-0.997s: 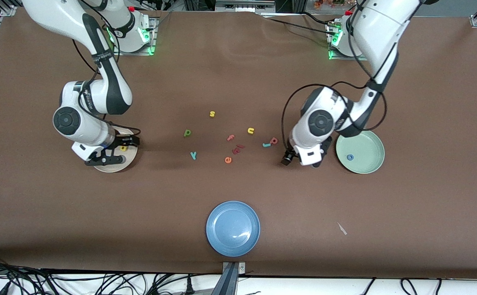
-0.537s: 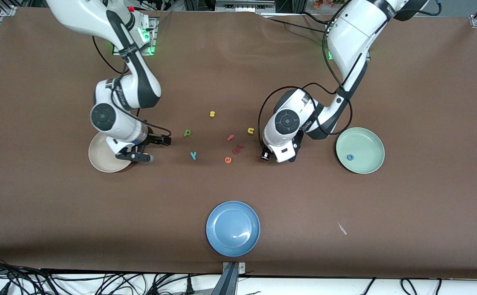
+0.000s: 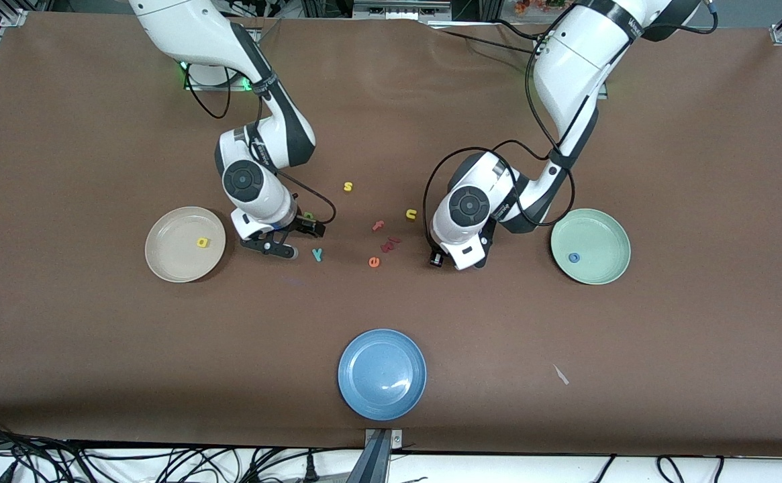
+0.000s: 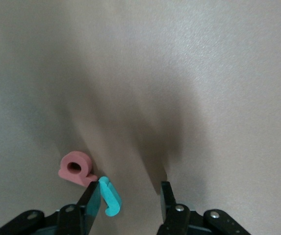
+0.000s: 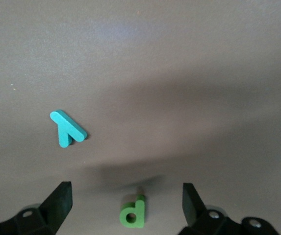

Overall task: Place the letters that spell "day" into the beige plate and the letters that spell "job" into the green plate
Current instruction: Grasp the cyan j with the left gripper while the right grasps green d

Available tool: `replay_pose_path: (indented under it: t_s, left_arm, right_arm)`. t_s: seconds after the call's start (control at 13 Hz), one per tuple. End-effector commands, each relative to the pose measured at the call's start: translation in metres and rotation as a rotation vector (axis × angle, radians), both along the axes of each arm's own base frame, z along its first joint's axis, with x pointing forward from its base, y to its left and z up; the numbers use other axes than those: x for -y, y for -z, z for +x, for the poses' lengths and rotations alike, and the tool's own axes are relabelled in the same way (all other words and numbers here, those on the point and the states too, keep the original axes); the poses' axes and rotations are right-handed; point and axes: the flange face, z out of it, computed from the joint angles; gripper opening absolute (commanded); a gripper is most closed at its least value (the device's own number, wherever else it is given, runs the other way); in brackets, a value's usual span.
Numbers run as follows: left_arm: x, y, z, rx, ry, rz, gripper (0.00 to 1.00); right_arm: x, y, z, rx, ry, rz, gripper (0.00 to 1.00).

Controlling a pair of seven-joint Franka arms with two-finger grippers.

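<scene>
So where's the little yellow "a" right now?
The yellow "a" lies in the beige plate, toward the right arm's end of the table.

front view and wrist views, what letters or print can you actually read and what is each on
"s": small yellow toy letter on the brown table
"u": yellow toy letter
"a": yellow toy letter in the round beige plate
"y": teal toy letter
"e": orange toy letter
"f": pink toy letter
"o": blue ring letter in the pale green plate
"d": green toy letter
Print on the arm bands: too small to read.
</scene>
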Motion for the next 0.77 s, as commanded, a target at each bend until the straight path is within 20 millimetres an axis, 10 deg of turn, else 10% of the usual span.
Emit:
replay_pose_path:
  t_s: [0.0, 0.54, 0.69]
  left_arm:
    - [0.008, 0.001, -0.001, -0.009, -0.025, 0.011, 0.56]
    - [0.014, 0.011, -0.009, -0.017, -0.018, 0.026, 0.54]
    - [0.013, 0.011, -0.008, -0.012, -0.013, 0.031, 0.34]
  right_arm:
    - [-0.009, 0.010, -0.007, -0.007, 0.026, -0.004, 0.97]
    - [-0.005, 0.016, -0.021, -0.034, 0.025, -0.017, 0.65]
    - [-0.003, 0.014, -0.024, -0.037, 0.030, -0.018, 0.62]
